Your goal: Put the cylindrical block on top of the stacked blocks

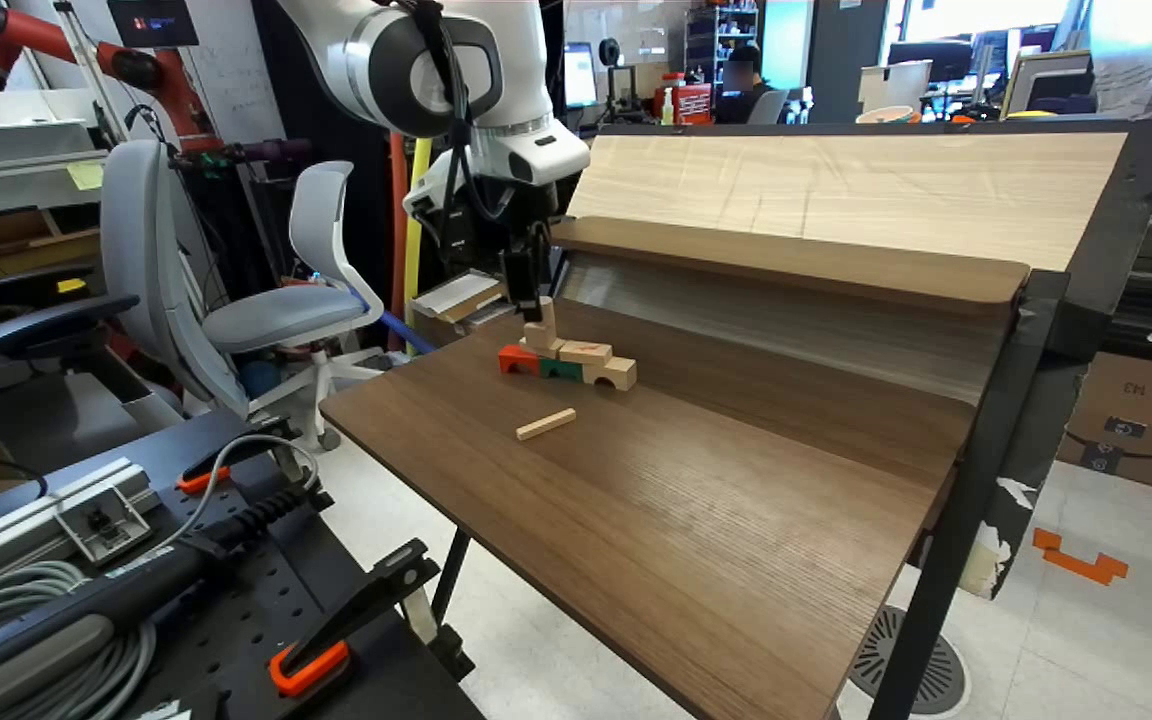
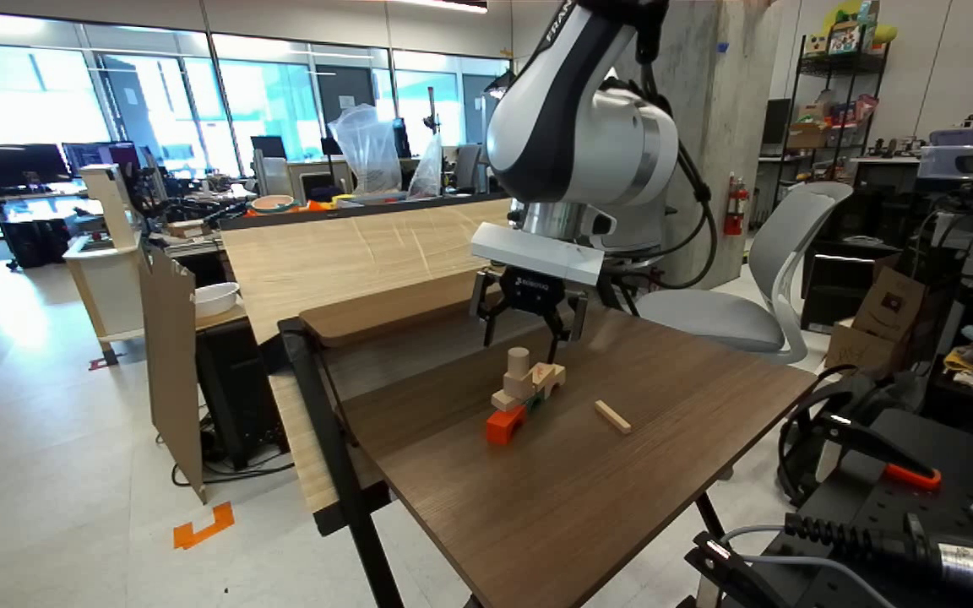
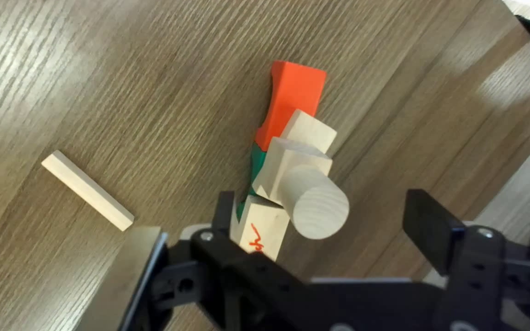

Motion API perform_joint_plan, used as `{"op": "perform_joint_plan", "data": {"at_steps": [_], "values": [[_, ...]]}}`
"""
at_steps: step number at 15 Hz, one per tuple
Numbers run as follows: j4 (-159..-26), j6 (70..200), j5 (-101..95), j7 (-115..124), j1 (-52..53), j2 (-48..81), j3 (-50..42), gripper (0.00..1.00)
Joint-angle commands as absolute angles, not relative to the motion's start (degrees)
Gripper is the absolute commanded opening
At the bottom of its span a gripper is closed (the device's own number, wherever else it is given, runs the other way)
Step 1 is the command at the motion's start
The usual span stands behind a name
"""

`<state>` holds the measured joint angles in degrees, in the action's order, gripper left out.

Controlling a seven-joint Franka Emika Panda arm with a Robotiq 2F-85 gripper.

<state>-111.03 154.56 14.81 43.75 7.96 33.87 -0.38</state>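
The cylindrical block (image 3: 321, 214) stands upright on top of the stacked blocks, on a tan block; it also shows in both exterior views (image 1: 548, 314) (image 2: 519, 361). The stacked blocks have a red arch (image 3: 295, 89), a green piece (image 3: 257, 161) and several tan pieces, one with red writing (image 3: 262, 227). They also show in both exterior views (image 1: 586, 353) (image 2: 517, 387). My gripper (image 3: 322, 197) is open and empty, pointing down close above the stack. In the wrist view the cylinder lies between its fingers without visible contact. In an exterior view the gripper (image 2: 520, 352) shows both fingers spread apart.
A thin flat bar block (image 3: 88, 189) lies on the brown table (image 1: 696, 500) beside the stack; it shows in both exterior views (image 1: 546, 424) (image 2: 612, 416). A raised wooden shelf (image 1: 796, 250) runs along one table side. A grey chair (image 2: 714, 312) stands near the table edge.
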Motion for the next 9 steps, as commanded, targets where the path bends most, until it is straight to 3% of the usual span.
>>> {"op": "perform_joint_plan", "data": {"at_steps": [1, 9], "values": [[-110.17, 154.47, 14.36, 42.58, 8.22, 33.33, -1.14, 1.0], [-110.57, 154.12, 15.0, 41.77, 8.08, 32.79, -1.4, 1.0]]}}
